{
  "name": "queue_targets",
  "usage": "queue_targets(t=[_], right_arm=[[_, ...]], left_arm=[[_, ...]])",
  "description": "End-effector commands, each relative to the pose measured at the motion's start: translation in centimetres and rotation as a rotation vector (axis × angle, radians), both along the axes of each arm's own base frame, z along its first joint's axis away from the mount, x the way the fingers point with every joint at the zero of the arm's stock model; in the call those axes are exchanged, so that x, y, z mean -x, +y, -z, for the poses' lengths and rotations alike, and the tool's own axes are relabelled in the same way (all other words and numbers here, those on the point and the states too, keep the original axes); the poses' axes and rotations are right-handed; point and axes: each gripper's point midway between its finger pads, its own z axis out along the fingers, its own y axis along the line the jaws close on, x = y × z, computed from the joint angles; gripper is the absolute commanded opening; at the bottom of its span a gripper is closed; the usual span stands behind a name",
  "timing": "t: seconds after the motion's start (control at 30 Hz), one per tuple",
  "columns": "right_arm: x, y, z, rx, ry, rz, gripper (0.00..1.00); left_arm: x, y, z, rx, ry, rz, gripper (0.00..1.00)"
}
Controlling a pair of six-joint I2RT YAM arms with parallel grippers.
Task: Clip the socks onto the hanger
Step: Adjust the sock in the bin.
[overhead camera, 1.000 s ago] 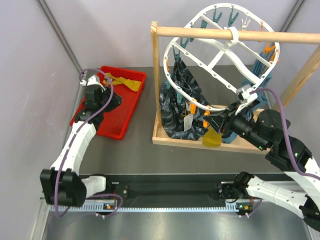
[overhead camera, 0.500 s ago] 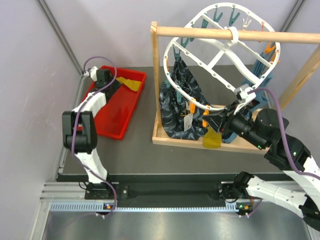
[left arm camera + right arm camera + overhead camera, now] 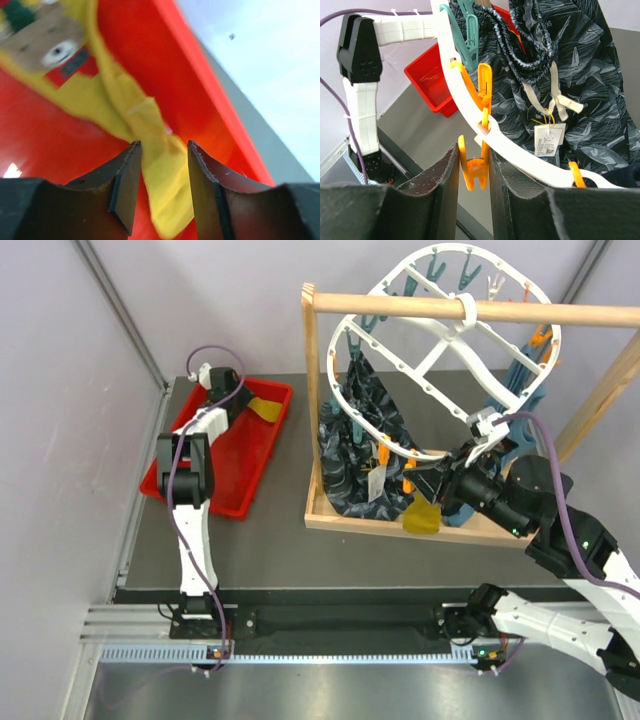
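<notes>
1. The left gripper (image 3: pixel 164 145) sits low in the red tray (image 3: pixel 236 502), at the upper left of the top view. Its jaws stand part-way open.
2. A yellow sock (image 3: pixel 150 125) lies on the tray floor and runs through the gap between the two fingers. The left wrist view is blurred, so it does not show whether the pads touch the sock.
3. The sock runs from the upper left of the left wrist view down to its lower centre. A brown patch with a white mark shows at its upper end.
4. The right gripper (image 3: pixel 473 150) is at the lower rim of the hanger (image 3: pixel 515 155), right of centre in the top view. Its jaws are closed narrowly on an orange peg (image 3: pixel 475 175), with one finger against each side.
5. A teal peg (image 3: pixel 467 30) hangs on the same rim, above the orange peg in the right wrist view.
6. The hanger hangs tilted from the rod of the wooden rack (image 3: pixel 440 308).
7. A dark cloth (image 3: pixel 590 75) with a paper tag (image 3: pixel 547 140) hangs behind the rim.
8. A second yellow sock (image 3: pixel 422 518) hangs just below the right gripper, over the rack's base board. What holds it cannot be seen.
</notes>
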Motion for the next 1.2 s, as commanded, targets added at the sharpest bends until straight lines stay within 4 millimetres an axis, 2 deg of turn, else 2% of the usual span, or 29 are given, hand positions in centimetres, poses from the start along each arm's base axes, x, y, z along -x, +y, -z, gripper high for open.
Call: queue_targets(t=[0.0,0.1,0.17,0.27,0.37,0.4,0.5,0.53,0.57,0.6,0.63,0.67,0.7,0.73,0.77,0.8,0.83,0.87,0.9,0.93,0.97,1.0,1.03,1.07,1.1,1.17], right_arm=[[-0.2,0.3,-2.7,-0.071,-0.04,0.006,0.0],[-0.3,0.4,-2.6,-0.073,-0.036,0.008,0.0],[-0.3,0.5,-2.6,-0.072,-0.033,0.006,0.0],[-0.3,0.5,-2.7,-0.073,-0.034,0.006,0.0],[-0.2,0.4,-2.8,-0.075,-0.037,0.004,0.0],[-0.2,0.3,-2.9,-0.075,-0.037,0.006,0.0],[0.0,0.0,-3.1,-0.081,-0.041,0.008,0.0],[0.1,-0.2,-3.3,-0.086,-0.048,0.01,0.0],[0.1,-0.3,-3.2,-0.087,-0.049,0.016,0.0],[0.1,-0.5,-3.2,-0.086,-0.051,0.021,0.0],[0.2,-0.6,-3.4,-0.091,-0.058,0.024,0.0],[0.3,-0.7,-3.5,-0.091,-0.062,0.023,0.0],[0.3,-0.8,-3.6,-0.09,-0.065,0.023,0.0],[0.3,-0.7,-3.6,-0.091,-0.065,0.019,0.0],[0.4,-0.7,-3.5,-0.088,-0.066,0.014,0.0],[0.5,-0.7,-3.6,-0.09,-0.068,0.014,0.0],[0.5,-0.8,-3.6,-0.092,-0.069,0.015,0.0],[0.5,-0.8,-3.5,-0.087,-0.071,0.015,0.0],[0.4,-0.9,-3.6,-0.088,-0.077,0.018,0.0],[0.3,-1.1,-3.7,-0.089,-0.082,0.028,0.0],[0.3,-1.1,-3.8,-0.093,-0.09,0.028,0.0],[0.3,-0.9,-3.9,-0.097,-0.091,0.022,0.0],[0.4,-0.8,-4.0,-0.1,-0.092,0.014,0.0],[0.4,-0.5,-4.0,-0.102,-0.093,0.004,0.0],[0.3,-0.4,-4.0,-0.102,-0.093,0.001,0.0],[0.4,0.0,-4.0,-0.101,-0.089,-0.018,0.0]], left_arm=[[-2.5,-0.3,-2.2,0.034,-0.082,0.004,0.47],[-2.7,-0.1,-1.1,0.045,-0.064,-0.016,0.47],[-2.7,-0.1,-0.5,0.042,-0.039,-0.017,0.41],[-2.4,-0.2,-0.1,0.043,-0.029,-0.007,0.4],[-2.1,-0.9,0.4,0.046,-0.014,0.037,0.28],[-1.7,-1.1,0.7,0.045,0.017,0.054,0.19],[-0.5,-1.0,1.2,-0.023,0.096,0.104,0.06],[0.4,-0.9,1.6,-0.034,0.149,0.112,0.0],[0.8,0.7,0.7,-0.043,0.147,0.094,0.0],[1.2,0.8,0.1,-0.045,0.146,0.1,0.0],[2.1,0.8,0.6,-0.061,0.168,0.108,0.0],[2.5,1.1,-1.8,-0.079,0.137,0.103,0.0],[3.0,1.1,-2.5,-0.096,0.132,0.102,0.0],[4.3,1.3,-2.0,-0.12,0.158,0.107,0.0],[5.1,1.6,-4.6,-0.138,0.125,0.101,0.0],[6.6,2.1,-3.9,-0.158,0.159,0.082,0.0],[7.4,2.3,-4.4,-0.167,0.165,0.07,0.0],[8.8,2.6,-6.2,-0.173,0.163,0.056,0.0],[10.4,2.5,-5.2,-0.17,0.201,0.055,0.0],[11.3,2.2,-5.3,-0.16,0.206,0.068,0.0],[12.3,2.0,-6.6,-0.152,0.185,0.077,0.01],[14.2,1.4,-5.0,-0.124,0.237,0.106,0.07],[15.1,1.1,-4.9,-0.108,0.248,0.115,0.11],[16.0,0.8,-6.0,-0.097,0.233,0.132,0.17],[17.0,0.2,-5.3,-0.083,0.236,0.176,0.24],[17.7,-0.2,-6.7,-0.1,0.184,0.214,0.31]])
